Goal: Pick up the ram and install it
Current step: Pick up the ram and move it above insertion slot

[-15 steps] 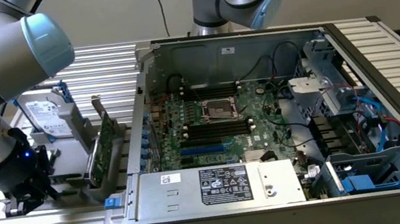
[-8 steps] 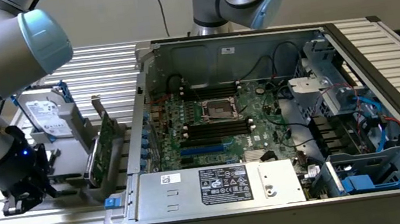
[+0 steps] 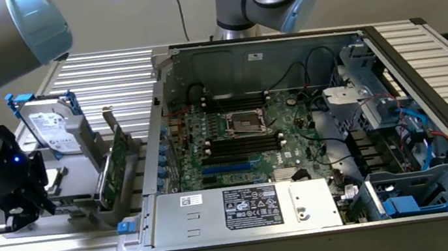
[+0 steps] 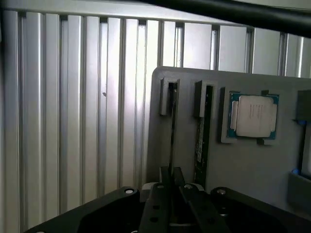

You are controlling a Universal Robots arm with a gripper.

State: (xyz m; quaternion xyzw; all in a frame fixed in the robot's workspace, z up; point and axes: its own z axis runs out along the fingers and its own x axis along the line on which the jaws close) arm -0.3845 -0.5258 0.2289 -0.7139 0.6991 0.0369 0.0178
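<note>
Black two-finger gripper (image 4: pixel 171 180) sits closest, its jaws drawn almost together and pinching the ram (image 4: pixel 171 131), a thin, dark circuit-board stick seen edge-on that stands in a slot of the flat grey plastic holder tray (image 4: pixel 243 165). A second thin stick (image 4: pixel 199 138) stands in the neighbouring slot, with a square silver processor chip (image 4: pixel 252 116) on its other side. The tray rests on the ribbed aluminium table (image 4: pixel 73 121), at the exterior view's left of the open metal computer case (image 3: pixel 284 51).
</note>
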